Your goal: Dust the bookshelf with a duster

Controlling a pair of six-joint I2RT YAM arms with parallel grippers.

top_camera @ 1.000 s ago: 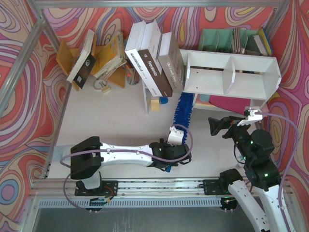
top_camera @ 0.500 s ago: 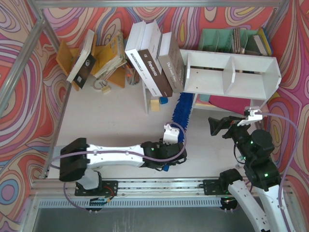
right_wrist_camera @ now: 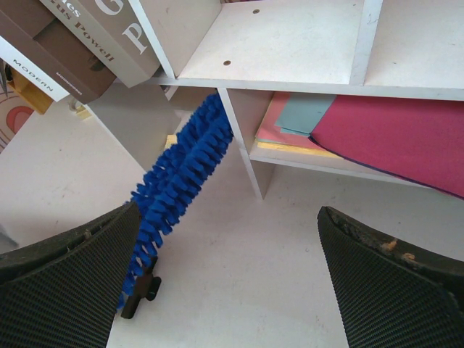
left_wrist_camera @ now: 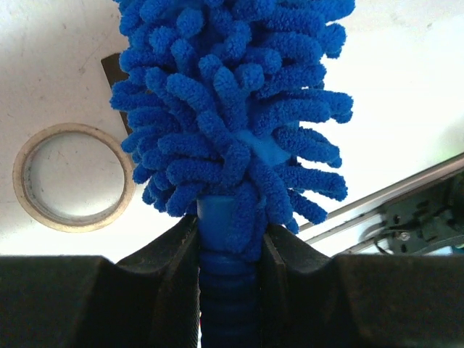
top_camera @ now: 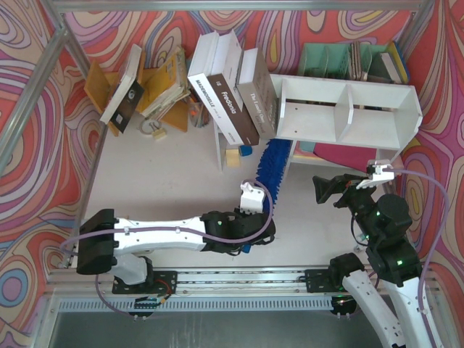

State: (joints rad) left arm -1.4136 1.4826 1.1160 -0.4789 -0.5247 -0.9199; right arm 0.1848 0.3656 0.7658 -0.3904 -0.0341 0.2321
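Note:
The white two-compartment bookshelf point(top_camera: 348, 109) stands at the back right on white legs and also shows in the right wrist view point(right_wrist_camera: 290, 43). The blue fluffy duster point(top_camera: 268, 163) slants up from the table. Its far end reaches under the shelf's left end, beside a front leg point(right_wrist_camera: 243, 145). My left gripper point(top_camera: 259, 206) is shut on the duster's ribbed blue handle point(left_wrist_camera: 225, 290), just below the fluffy head point(left_wrist_camera: 232, 109). My right gripper point(top_camera: 328, 190) is open and empty. It hovers in front of the shelf, right of the duster point(right_wrist_camera: 181, 167).
Large books point(top_camera: 232, 94) lean against the shelf's left side. A teal file organizer point(top_camera: 348, 61) stands behind it and a yellow-orange book rack point(top_camera: 145, 87) at the back left. Red and blue folders point(right_wrist_camera: 391, 130) lie under the shelf. A tape roll point(left_wrist_camera: 72, 177) lies beside the duster.
My left arm has moved up and lifted the duster's handle end. Its far end stays under the shelf. The right arm has not moved.

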